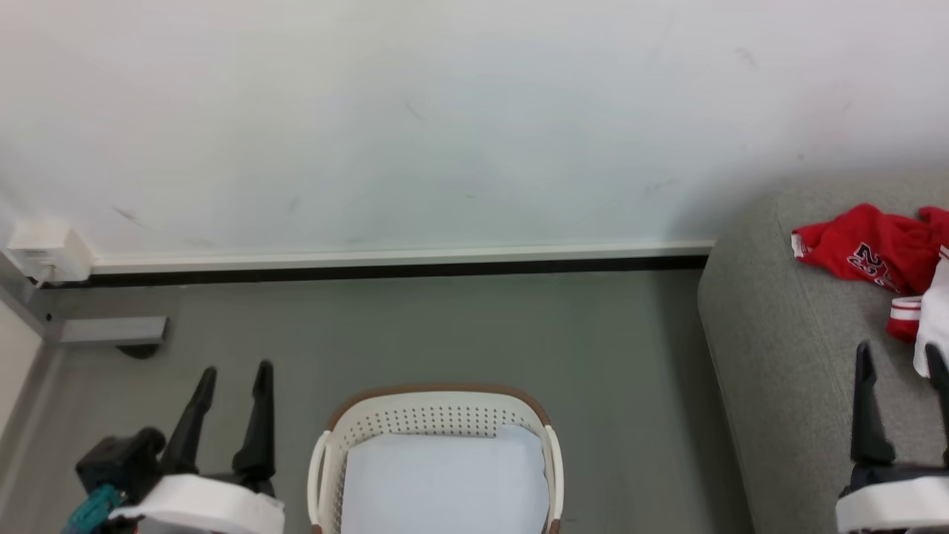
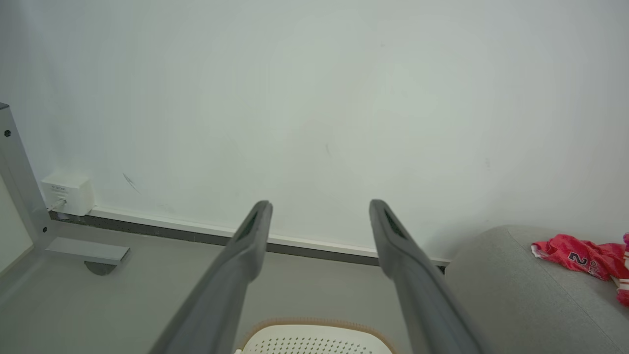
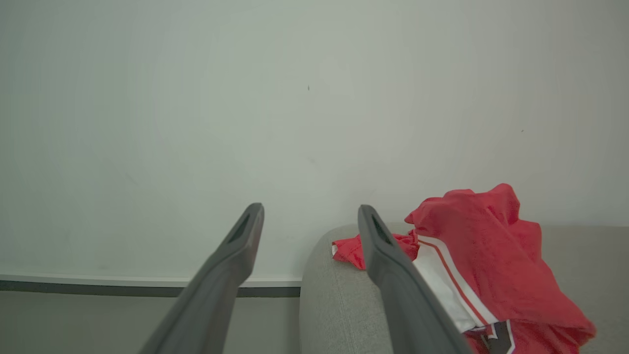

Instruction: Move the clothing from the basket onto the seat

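Observation:
The red clothing (image 1: 875,252) with white panels and dark numbers lies crumpled on the grey seat (image 1: 786,356) at the right; it also shows as clothing (image 3: 481,265) and clothing (image 2: 580,255) on the seat (image 2: 516,295). The cream basket (image 1: 437,415) stands on the floor at bottom centre, holding a pale flat pad (image 1: 445,482). My left gripper (image 1: 236,368) hovers open and empty left of the basket. Over the seat's edge my right gripper (image 1: 898,354) stands open, just short of the clothing, nothing between its fingers.
A white wall with a skirting board (image 1: 400,259) runs behind. A white socket box (image 1: 44,248) and a grey metal frame foot (image 1: 111,330) sit at the far left. Grey floor (image 1: 519,334) separates basket and seat.

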Robot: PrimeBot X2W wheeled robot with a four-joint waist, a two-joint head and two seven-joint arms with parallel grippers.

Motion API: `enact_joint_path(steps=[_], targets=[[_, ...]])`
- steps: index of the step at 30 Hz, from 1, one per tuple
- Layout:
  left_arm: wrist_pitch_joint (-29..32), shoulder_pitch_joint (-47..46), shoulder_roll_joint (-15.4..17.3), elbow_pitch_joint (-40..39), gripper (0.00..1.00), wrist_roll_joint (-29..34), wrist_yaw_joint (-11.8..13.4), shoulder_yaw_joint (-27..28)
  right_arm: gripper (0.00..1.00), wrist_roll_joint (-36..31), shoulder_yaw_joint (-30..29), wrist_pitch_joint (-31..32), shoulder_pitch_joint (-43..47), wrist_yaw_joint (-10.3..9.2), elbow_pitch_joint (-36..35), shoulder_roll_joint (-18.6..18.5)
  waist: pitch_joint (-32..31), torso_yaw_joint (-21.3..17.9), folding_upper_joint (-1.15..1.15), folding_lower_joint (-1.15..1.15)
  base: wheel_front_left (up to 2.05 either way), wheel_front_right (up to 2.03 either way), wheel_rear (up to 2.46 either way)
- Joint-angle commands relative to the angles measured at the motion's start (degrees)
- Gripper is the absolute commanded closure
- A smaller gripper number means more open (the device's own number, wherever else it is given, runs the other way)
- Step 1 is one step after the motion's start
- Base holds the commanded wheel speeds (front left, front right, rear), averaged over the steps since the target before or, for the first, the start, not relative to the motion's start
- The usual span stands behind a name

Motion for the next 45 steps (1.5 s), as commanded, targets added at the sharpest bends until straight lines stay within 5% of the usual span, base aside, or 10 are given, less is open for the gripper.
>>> enact_joint_path(steps=[1,15,34,35,45], targets=[[0.0,1.2,-0.5,0.5,0.0,1.1,0.0,0.6,0.0,0.7,0.2,-0.6,1.0,-0.15,0.6,0.0,-1.2,1.0,0.0,0.02,0.0,0.0,0.0],[0.0,9.3,-6.4,5.0,0.0,13.6,-2.9,11.6,0.0,6.3,9.0,-1.9,7.7,-0.15,8.0,0.3,-5.7,2.3,0.0,0.02,0.0,0.0,0.0],[0.0,9.7,-11.9,8.1,0.0,20.0,-9.3,14.8,0.0,7.6,11.5,-1.9,9.3,-0.14,9.7,0.3,-6.7,2.9,0.0,0.02,0.0,0.0,0.0],[0.0,9.7,-12.0,8.1,1.0,19.3,-9.4,14.6,1.0,8.0,11.5,-1.9,8.7,0.0,9.7,0.4,-6.7,2.9,0.0,0.02,0.0,0.0,0.0],[1.8,9.5,-13.0,10.7,1.0,14.1,-9.6,15.1,1.0,13.5,11.0,-0.3,8.6,-0.01,11.6,0.7,-6.5,2.9,0.0,0.02,0.0,0.0,0.0]])
